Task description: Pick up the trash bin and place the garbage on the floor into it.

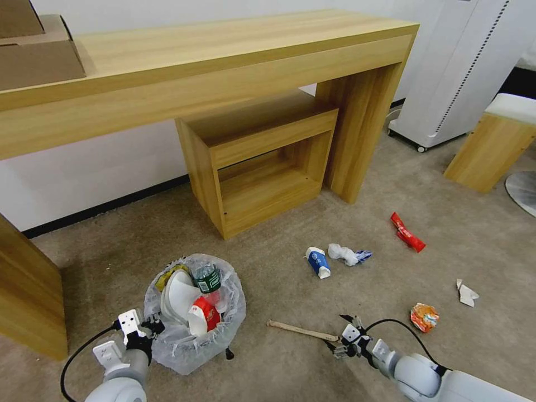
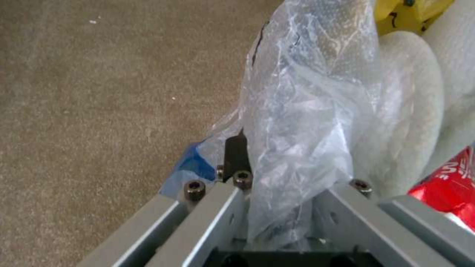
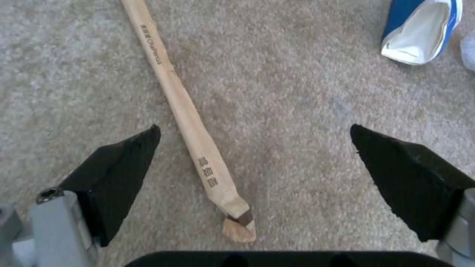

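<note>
1. Trash bin (image 1: pixel 195 312): it is seen against the floor (image 1: pixel 279 368) at the robot's near left. The left end effector (image 1: pixel 146 326) is closed on the bin's rim; the left wrist view shows the crinkled clear liner (image 2: pixel 302 122) pinched between the jaws. Whether the bin is lifted off the carpet cannot be told.

2. Collected so far: the bin already holds a green-labelled bottle (image 1: pixel 207 277), a red wrapper (image 1: pixel 209 312), white paper items (image 1: pixel 177 296) and a yellow piece (image 1: pixel 165 274) at the far rim. This part of the task is judged done.

3. Item in hand: the wooden stick (image 1: pixel 301 330) lies flat on the floor between the bin and the right arm. The right end effector (image 1: pixel 341 334) is open and sits at the stick's near end. In the right wrist view the stick (image 3: pixel 190 122) lies between the two pads (image 3: pixel 118 170), touching neither. The grasp is judged not yet made.

4. Garbage left on the floor:
   - blue-white paper cup (image 1: pixel 319 262), on its side
   - crumpled tissue (image 1: pixel 346 254), just beside the cup
   - red wrapper strip (image 1: pixel 407 232), farther to the right
   - paper scrap (image 1: pixel 466 293), well to the right
   - orange wrapper (image 1: pixel 424 316), near the right arm

5. Progress estimate: roughly halfway. Six items, the stick included, remain outside the bin.
</note>
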Robot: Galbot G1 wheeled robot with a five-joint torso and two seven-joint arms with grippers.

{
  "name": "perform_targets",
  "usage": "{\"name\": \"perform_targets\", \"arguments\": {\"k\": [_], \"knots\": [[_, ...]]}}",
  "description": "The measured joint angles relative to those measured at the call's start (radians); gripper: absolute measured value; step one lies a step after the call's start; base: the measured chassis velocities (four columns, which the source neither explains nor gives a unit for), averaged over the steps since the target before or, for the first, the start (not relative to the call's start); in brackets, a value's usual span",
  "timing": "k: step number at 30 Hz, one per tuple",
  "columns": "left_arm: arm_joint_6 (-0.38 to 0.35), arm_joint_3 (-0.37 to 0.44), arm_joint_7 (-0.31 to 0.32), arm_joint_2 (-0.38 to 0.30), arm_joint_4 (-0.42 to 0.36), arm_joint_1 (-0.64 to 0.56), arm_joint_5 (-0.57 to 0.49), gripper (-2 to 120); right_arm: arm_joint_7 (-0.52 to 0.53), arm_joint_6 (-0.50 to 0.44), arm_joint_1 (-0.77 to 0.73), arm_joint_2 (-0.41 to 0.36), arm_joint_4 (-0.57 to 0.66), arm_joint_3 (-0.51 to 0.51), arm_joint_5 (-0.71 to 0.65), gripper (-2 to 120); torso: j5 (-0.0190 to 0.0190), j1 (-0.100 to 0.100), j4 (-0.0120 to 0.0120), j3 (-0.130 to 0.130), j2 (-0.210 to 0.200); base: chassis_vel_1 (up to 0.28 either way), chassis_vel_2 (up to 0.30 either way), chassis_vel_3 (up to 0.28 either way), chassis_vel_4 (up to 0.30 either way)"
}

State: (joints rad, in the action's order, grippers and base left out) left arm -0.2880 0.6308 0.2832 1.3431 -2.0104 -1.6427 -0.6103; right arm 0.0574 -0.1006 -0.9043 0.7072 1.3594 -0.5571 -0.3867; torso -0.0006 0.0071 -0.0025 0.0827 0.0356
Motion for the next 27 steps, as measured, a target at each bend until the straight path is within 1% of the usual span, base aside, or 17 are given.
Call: {"name": "perform_targets", "arguments": {"k": [4, 7, 8, 11, 12, 14, 16, 17, 18, 20, 21, 22, 25, 27], "knots": [[0.002, 0.000, -0.002, -0.003, 0.002, -0.001, 0.001, 1, 0.000, -0.006, -0.001, 0.003, 0.003, 0.002, -0.006, 96, -0.0001, 0.000, 0.0001, 0.000, 0.000, 0.000, 0.000, 0.000, 0.000], [0.002, -0.002, -0.002, -0.010, 0.002, 0.005, -0.001, 1, 0.021, -0.005, -0.010, 0.012, 0.034, 0.014, -0.076, 96, -0.0001, 0.000, 0.0000, 0.000, 0.000, 0.000, 0.000, 0.000, 0.000], [0.002, -0.002, -0.002, -0.010, 0.002, 0.005, -0.001, 1, 0.021, -0.005, -0.010, 0.012, 0.034, 0.014, -0.076, 96, -0.0001, 0.000, 0.0000, 0.000, 0.000, 0.000, 0.000, 0.000, 0.000], [0.001, -0.006, 0.000, -0.012, 0.002, 0.010, -0.002, 1, 0.125, 0.073, -0.037, 0.036, 0.109, 0.055, -0.203, 97, -0.0003, 0.000, -0.0001, 0.000, 0.000, 0.000, 0.000, 0.000, 0.000], [0.001, -0.006, 0.000, -0.012, 0.002, 0.010, -0.002, 1, 0.125, 0.073, -0.037, 0.036, 0.109, 0.055, -0.203, 97, -0.0003, 0.000, -0.0001, 0.000, 0.000, 0.000, 0.000, 0.000, 0.000], [0.000, -0.009, 0.001, -0.013, 0.003, 0.012, -0.002, 1, 0.221, 0.153, -0.061, 0.062, 0.172, 0.093, -0.333, 96, 0.0001, 0.000, -0.0001, 0.000, 0.000, 0.000, 0.000, 0.000, 0.000], [-0.003, -0.013, 0.002, -0.013, 0.004, 0.015, -0.003, 1, 0.364, 0.208, -0.083, 0.107, 0.238, 0.138, -0.476, 96, -0.0003, 0.000, 0.0001, 0.000, 0.000, 0.000, 0.000, 0.000, 0.000], [-0.003, -0.013, 0.002, -0.013, 0.004, 0.015, -0.003, 1, 0.364, 0.208, -0.083, 0.107, 0.238, 0.138, -0.476, 96, -0.0003, 0.000, 0.0001, 0.000, 0.000, 0.000, 0.000, 0.000, 0.000], [-0.004, -0.014, 0.002, -0.013, 0.005, 0.016, -0.003, 1, 0.409, 0.221, -0.088, 0.124, 0.251, 0.151, -0.511, 96, -0.0003, 0.000, 0.0001, 0.000, 0.000, 0.000, 0.000, 0.000, 0.000], [-0.006, -0.017, 0.004, -0.013, 0.006, 0.021, -0.002, 1, 0.534, 0.244, -0.103, 0.175, 0.272, 0.193, -0.595, 97, -0.0001, 0.000, 0.0001, 0.000, 0.000, 0.000, 0.000, 0.000, 0.000], [-0.006, -0.017, 0.004, -0.013, 0.006, 0.021, -0.002, 1, 0.534, 0.244, -0.103, 0.175, 0.272, 0.193, -0.595, 97, -0.0001, 0.000, 0.0001, 0.000, 0.000, 0.000, 0.000, 0.000, 0.000], [-0.006, -0.019, 0.005, -0.013, 0.006, 0.023, -0.002, 1, 0.584, 0.249, -0.109, 0.200, 0.272, 0.215, -0.627, 97, -0.0003, 0.000, 0.0000, 0.000, 0.000, 0.000, 0.000, 0.000, 0.000], [-0.009, -0.019, 0.005, -0.014, 0.006, 0.024, -0.003, 1, 0.654, 0.266, -0.113, 0.243, 0.263, 0.251, -0.665, 97, -0.0001, 0.000, 0.0000, 0.000, 0.000, 0.000, 0.000, 0.000, 0.000], [-0.009, -0.019, 0.005, -0.015, 0.006, 0.024, -0.003, 1, 0.663, 0.273, -0.112, 0.247, 0.261, 0.252, -0.668, 97, -0.0002, 0.000, 0.0001, 0.000, 0.000, 0.000, 0.000, 0.000, 0.000]]}}
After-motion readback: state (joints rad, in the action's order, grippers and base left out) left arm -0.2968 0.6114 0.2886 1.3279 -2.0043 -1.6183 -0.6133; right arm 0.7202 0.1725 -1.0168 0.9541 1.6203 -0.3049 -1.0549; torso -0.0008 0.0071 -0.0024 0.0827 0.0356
